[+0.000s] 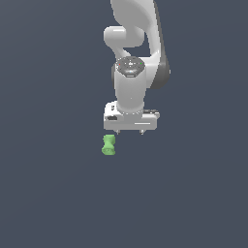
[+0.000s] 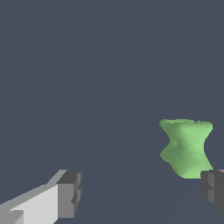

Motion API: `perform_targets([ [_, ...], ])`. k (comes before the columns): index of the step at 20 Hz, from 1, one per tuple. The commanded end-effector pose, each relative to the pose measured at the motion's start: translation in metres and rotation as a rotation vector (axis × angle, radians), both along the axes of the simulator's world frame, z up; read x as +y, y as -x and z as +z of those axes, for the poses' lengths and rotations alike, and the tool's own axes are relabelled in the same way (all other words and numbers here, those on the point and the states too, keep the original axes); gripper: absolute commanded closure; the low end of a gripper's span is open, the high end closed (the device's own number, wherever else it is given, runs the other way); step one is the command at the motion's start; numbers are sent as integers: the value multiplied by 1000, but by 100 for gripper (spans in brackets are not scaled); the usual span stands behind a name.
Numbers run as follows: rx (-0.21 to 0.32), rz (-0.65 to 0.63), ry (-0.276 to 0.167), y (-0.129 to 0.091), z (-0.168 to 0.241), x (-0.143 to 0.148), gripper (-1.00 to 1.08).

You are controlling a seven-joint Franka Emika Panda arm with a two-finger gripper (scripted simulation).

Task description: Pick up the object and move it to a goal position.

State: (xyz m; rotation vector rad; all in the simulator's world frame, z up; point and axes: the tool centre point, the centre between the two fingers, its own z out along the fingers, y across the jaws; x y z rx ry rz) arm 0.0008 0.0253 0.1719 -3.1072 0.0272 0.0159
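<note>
Seen in the exterior view: white arm (image 1: pixel 133 43) descending from the top edge, folded at an upper joint, then running straight down through a round dark-capped joint into a vertical wrist. Wrist ending in a wide white bar, level and broadside to the camera, with the claw (image 1: pixel 130 132) pointing straight down below it. Claw fingertips (image 1: pixel 117 131) showing only as two short dark stubs under the bar, set well apart. Green object (image 1: pixel 108 145) just below the bar, under its end toward the exterior view's left, near the stub on that side; not between the stubs and not touching either of them. Object standing roughly upright, lumpy, pinched at the middle, narrower than the bar. Background a plain dark grey-blue surface (image 1: pixel 48 193); whether the object rests on it cannot be told from this view. Seen in the wrist view: claw (image 2: pixel 142 191) spread wide, one white finger with a dark grey pad (image 2: pixel 70 194) at one side, the other dark pad at the opposite edge of the picture, nothing gripped between them. Object (image 2: pixel 187 148) close beside the second pad, just beyond its tip, broad at both ends and narrow at the waist. Gap between the pads showing only bare surface (image 2: pixel 87 65).
</note>
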Motion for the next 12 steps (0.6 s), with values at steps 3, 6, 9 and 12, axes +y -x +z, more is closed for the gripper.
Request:
perform_targets([
  [3,-2,1,1,0,1,1,-92],
  [6,-12,8,8,-1,5,7,-92],
  [9,-23,15,14,-2,9,12,-92],
  [12,-24,16,15,-2,10,13,-92],
])
